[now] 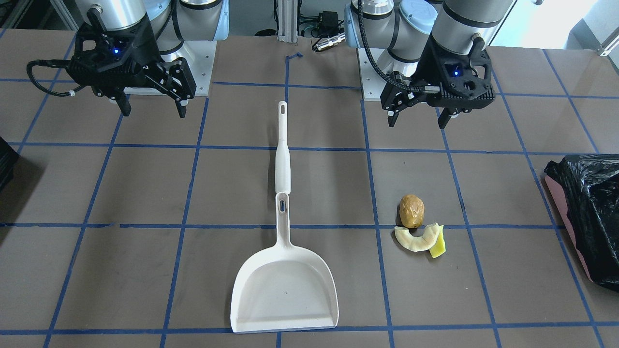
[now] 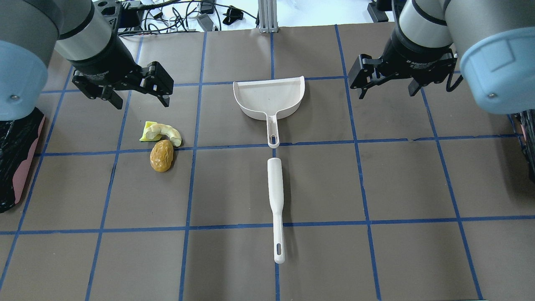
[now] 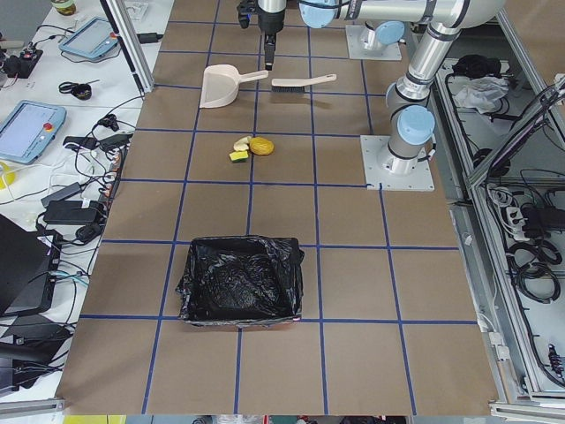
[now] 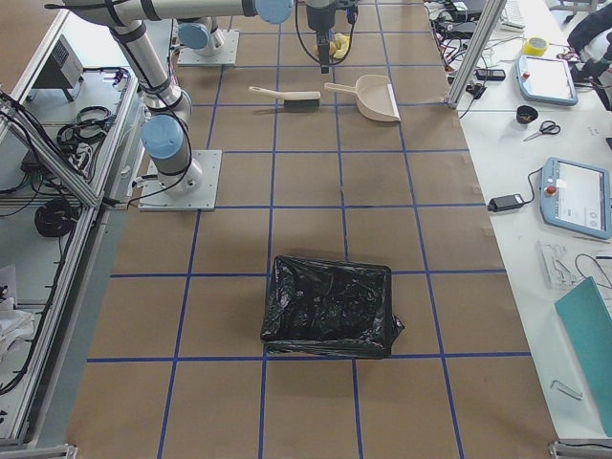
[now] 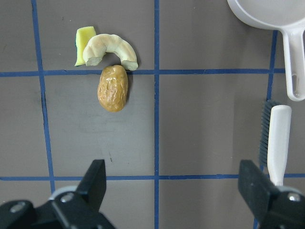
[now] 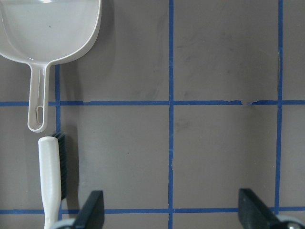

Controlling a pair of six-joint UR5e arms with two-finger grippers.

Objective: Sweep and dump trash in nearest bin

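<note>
**Left jaws nearer the scraps point(image 2: 162, 155) and bin point(image 2: 16, 167)**

The bin sits far left of the dustpan point(image 2: 267, 98). Left jaws, spread wide and empty, hover by the scraps, clustered on the surface left of the dustpan. The brush point(image 2: 276, 188) lies end-to-end with the dustpan's handle. Right jaws, spread and empty, hang right of it.

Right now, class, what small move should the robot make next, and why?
Probably swing the open left gripper toward the brush: it lies untouched, nothing is swept yet, and the scraps and bin sit on that arm's side.
</note>
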